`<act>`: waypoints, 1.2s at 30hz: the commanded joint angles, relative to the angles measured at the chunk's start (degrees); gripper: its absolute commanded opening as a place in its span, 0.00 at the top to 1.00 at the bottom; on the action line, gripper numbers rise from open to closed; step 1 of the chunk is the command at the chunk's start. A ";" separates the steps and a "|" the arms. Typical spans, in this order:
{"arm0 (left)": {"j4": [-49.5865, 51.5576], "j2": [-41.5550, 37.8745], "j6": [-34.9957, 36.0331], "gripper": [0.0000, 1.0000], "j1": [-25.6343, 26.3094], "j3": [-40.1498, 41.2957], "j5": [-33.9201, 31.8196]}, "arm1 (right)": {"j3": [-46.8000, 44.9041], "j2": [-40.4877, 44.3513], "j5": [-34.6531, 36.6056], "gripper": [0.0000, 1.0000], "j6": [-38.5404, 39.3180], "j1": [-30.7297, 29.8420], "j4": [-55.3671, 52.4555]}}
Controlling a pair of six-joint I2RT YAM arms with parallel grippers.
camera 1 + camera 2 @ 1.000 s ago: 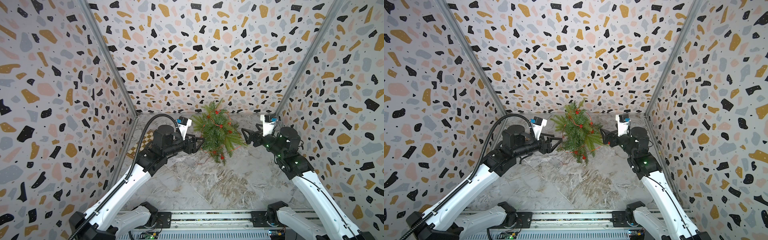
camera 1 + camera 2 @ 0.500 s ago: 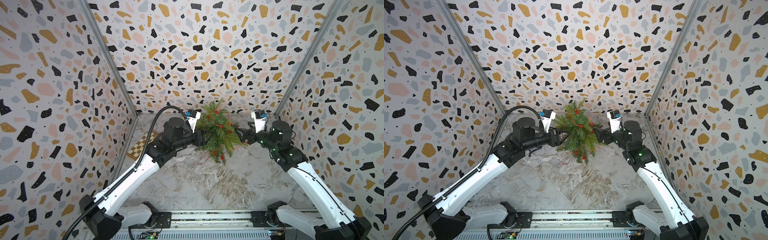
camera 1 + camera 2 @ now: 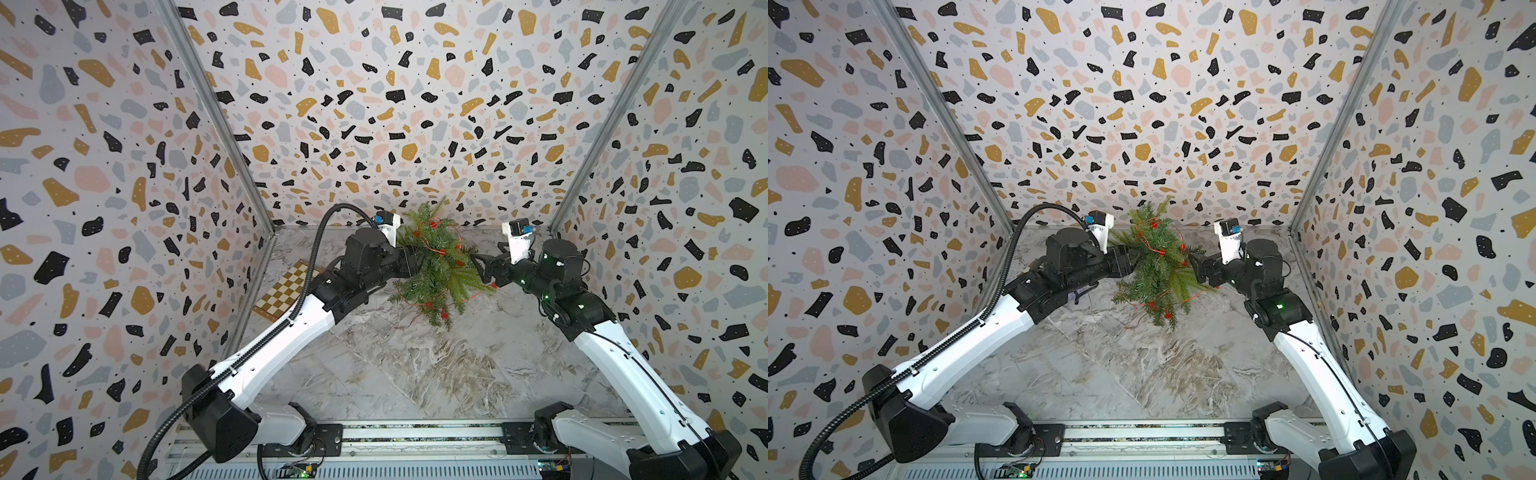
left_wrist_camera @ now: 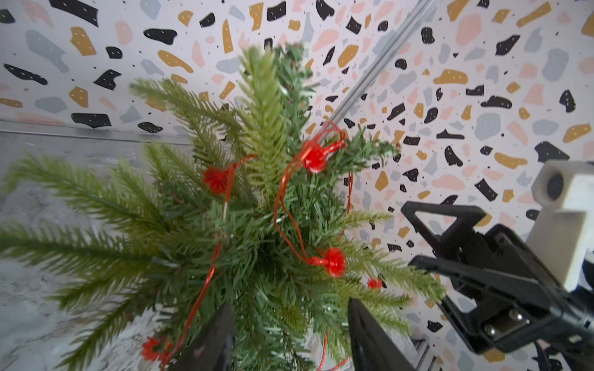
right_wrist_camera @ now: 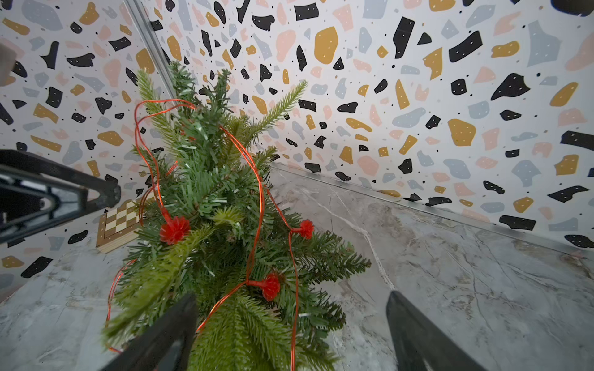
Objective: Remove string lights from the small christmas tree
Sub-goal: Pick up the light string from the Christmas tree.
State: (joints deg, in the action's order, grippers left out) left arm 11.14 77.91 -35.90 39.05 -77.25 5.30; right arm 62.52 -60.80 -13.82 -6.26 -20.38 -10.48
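The small christmas tree (image 3: 436,270) (image 3: 1156,270) stands green and bushy at the back of the marble floor, between my two arms. The string lights (image 3: 432,224) (image 4: 316,159) (image 5: 175,229), a thin red wire with spiky red bulbs, loop over its branches from top to bottom. My left gripper (image 3: 417,266) (image 4: 291,305) is pushed into the tree's left side, its jaws apart with needle branches between them. My right gripper (image 3: 478,271) (image 5: 291,298) is wide open at the tree's right side, with lower branches and a strand of wire inside the gap.
A small checkered board (image 3: 286,291) (image 5: 119,225) lies by the left wall behind my left arm. A bit of purple (image 3: 1076,296) peeks out under that arm. The back wall is close behind the tree. Open marble floor (image 3: 415,365) lies in front.
Both arms have reached in to the tree from either side. The left jaws have narrowed round the branches. The right jaws have stayed wide.
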 commanded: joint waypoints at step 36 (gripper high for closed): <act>-7.86 8.63 -11.13 0.96 2.79 -7.44 -9.49 | -2.32 4.19 -2.00 0.05 -1.10 -0.28 2.31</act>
State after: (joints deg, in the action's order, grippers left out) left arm 5.72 87.92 -48.75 41.25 -82.89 -3.97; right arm 60.34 -57.63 -15.27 -6.63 -20.38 -9.56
